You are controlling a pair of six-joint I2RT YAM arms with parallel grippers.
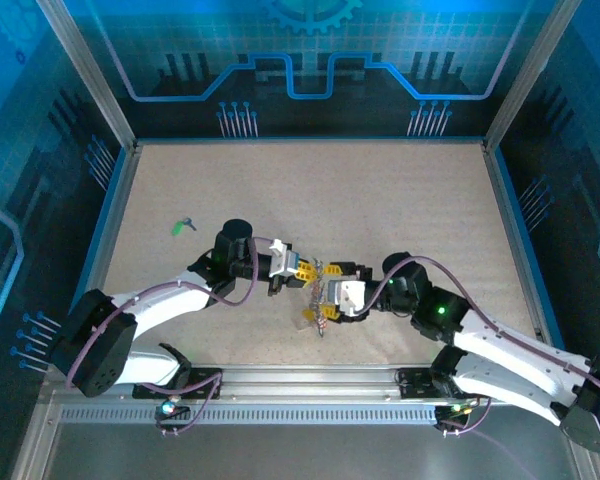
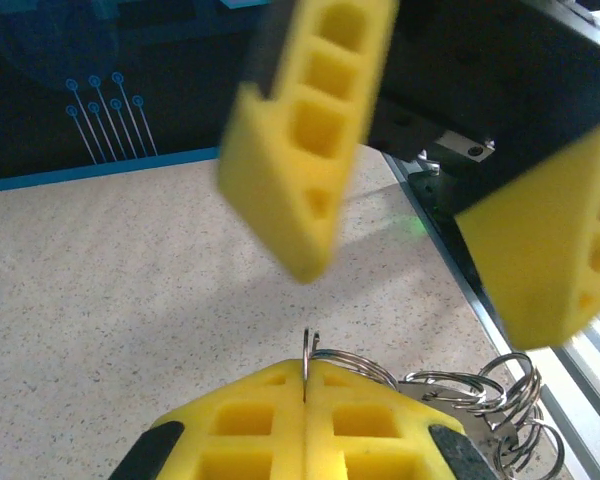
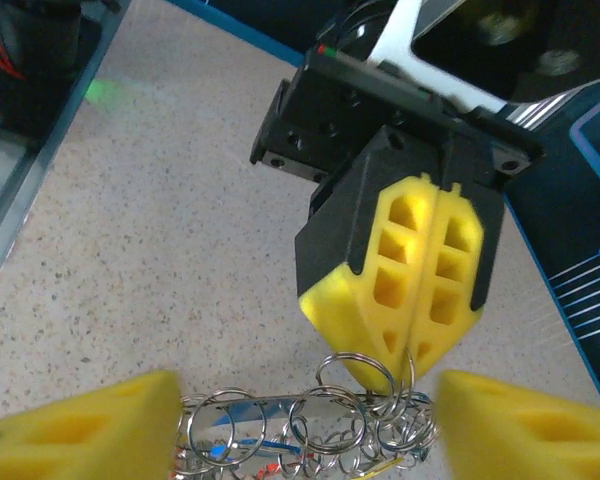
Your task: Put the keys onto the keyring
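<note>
My left gripper (image 2: 306, 388) is shut on the keyring (image 2: 307, 348), a thin silvery wire that stands edge-on between its yellow fingertips. In the right wrist view the left gripper (image 3: 412, 352) pinches the keyring (image 3: 411, 372) above a bunch of small split rings and keys (image 3: 280, 440) with blue and red tags. My right gripper (image 3: 305, 432) stands open, one yellow finger on each side of the bunch, touching nothing I can see. From above, both grippers meet at mid-table: the left gripper (image 1: 300, 273), the right gripper (image 1: 323, 300).
A single green-tagged key (image 1: 183, 226) lies apart on the speckled tabletop, beyond the left arm. The table's blue side rails (image 1: 110, 210) and the metal front rail (image 1: 300, 385) bound the work area. The right gripper's fingers (image 2: 300, 150) hang close beside the left gripper.
</note>
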